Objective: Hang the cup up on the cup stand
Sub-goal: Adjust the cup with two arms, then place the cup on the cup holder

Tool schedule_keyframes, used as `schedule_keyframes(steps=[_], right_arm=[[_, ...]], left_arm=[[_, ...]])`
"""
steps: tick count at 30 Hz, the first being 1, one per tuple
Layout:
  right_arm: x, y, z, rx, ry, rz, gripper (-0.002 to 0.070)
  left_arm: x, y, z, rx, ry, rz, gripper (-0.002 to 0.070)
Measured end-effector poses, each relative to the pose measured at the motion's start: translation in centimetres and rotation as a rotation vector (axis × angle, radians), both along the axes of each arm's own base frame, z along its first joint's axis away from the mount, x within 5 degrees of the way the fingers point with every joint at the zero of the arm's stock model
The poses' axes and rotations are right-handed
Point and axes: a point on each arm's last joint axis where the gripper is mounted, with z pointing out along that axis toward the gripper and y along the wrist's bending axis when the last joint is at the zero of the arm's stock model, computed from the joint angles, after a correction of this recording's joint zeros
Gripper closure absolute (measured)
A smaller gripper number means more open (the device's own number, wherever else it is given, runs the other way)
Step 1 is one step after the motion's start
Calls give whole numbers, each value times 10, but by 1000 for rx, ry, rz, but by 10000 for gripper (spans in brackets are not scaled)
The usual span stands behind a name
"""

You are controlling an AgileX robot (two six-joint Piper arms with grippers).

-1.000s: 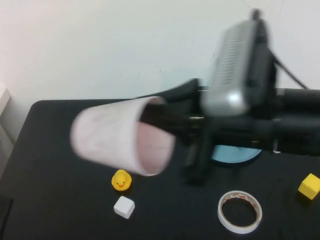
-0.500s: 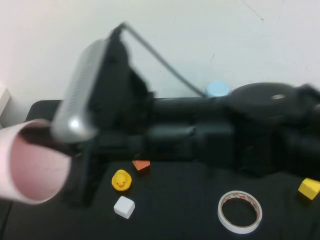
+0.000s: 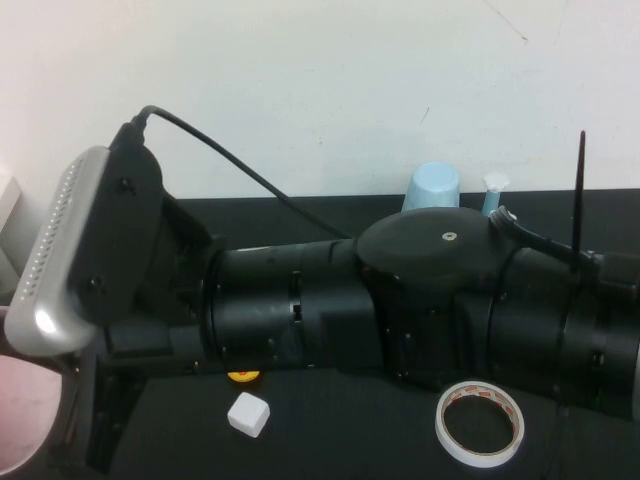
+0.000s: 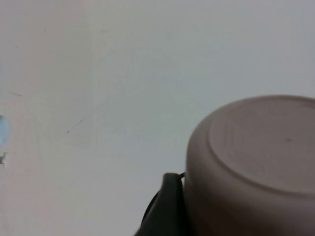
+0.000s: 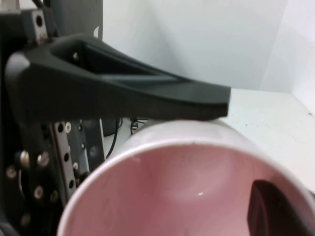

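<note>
The pale pink cup (image 3: 20, 410) is at the far left edge of the high view, lying sideways in the air. My right gripper (image 3: 70, 405) is shut on it. In the right wrist view one finger lies along the outside of the cup (image 5: 187, 187) and the other is inside the rim, with the gripper (image 5: 246, 157) across the rim. The cup's base fills the lower part of the left wrist view (image 4: 256, 162). My left gripper is outside the high view, past its left edge. Of the cup stand only a white-capped blue peg (image 3: 493, 190) shows at the back.
My right arm (image 3: 400, 310) stretches across the whole table from right to left. A light blue cup (image 3: 432, 188) sits upside down on the stand. A tape roll (image 3: 480, 423), a white cube (image 3: 248, 414) and a partly hidden yellow duck (image 3: 243, 377) lie at the front.
My right arm has swung left with the pink cup, from the table's middle to the far left edge. The arm now covers the middle of the table.
</note>
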Motion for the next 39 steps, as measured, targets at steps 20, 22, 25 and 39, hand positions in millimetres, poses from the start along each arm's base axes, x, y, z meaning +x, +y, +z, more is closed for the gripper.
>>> schedule_keyframes(steps=[20, 22, 25, 39], right_arm=[[7, -12, 16, -15, -60, -180, 353], [9, -20, 27, -6, -78, -244, 354], [8, -34, 41, 15, -95, -292, 354], [-49, -131, 11, -59, -55, -292, 355]], left_arm=[[3, 9, -1, 173, -40, 149, 62], [3, 11, -1, 235, -51, 191, 62], [4, 15, -1, 296, -55, 247, 62], [0, 17, 12, 611, -161, 362, 62]])
